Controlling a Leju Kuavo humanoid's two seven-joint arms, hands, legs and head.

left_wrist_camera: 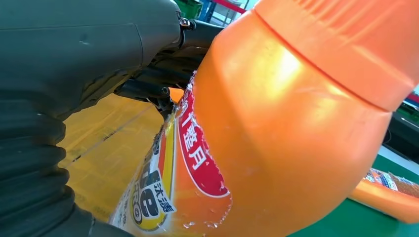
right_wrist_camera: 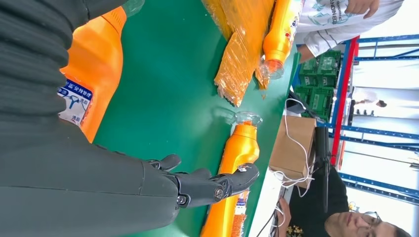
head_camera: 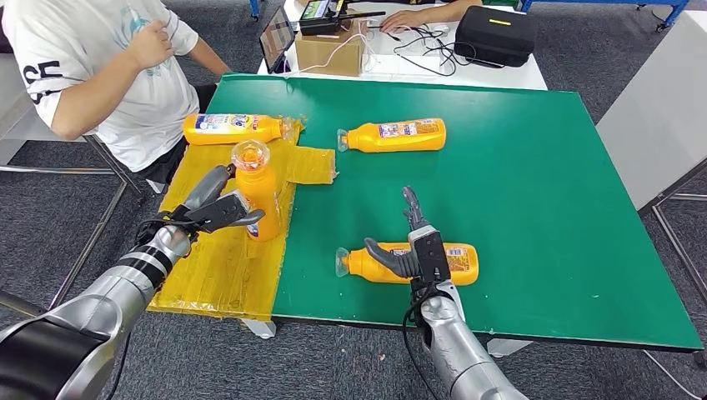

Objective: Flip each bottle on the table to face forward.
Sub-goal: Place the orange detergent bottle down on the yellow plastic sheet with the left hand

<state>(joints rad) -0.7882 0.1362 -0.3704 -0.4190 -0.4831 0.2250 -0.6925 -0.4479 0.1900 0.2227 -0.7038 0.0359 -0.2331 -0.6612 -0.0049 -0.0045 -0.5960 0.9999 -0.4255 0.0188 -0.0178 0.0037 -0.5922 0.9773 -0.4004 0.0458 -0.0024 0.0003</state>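
Note:
An orange bottle (head_camera: 257,193) with a clear cap stands upright on the yellow sheet (head_camera: 225,275). My left hand (head_camera: 213,210) grips its side; close up, its red and yellow label (left_wrist_camera: 197,163) faces the left wrist camera beside my thumb (left_wrist_camera: 89,54). A second bottle (head_camera: 408,264) lies on its side near the front edge of the green table (head_camera: 542,192). My right hand (head_camera: 417,250) hovers over it, fingers (right_wrist_camera: 197,185) stretched out and holding nothing. Two more bottles lie further back: one (head_camera: 233,127) on the yellow sheet, one (head_camera: 396,135) on the green.
A person in a white T-shirt (head_camera: 92,67) sits at the table's back left corner. Beyond the table stands a white desk with a cardboard box (head_camera: 329,50), a tablet (head_camera: 277,37) and a black case (head_camera: 496,33). The green surface on the right is bare.

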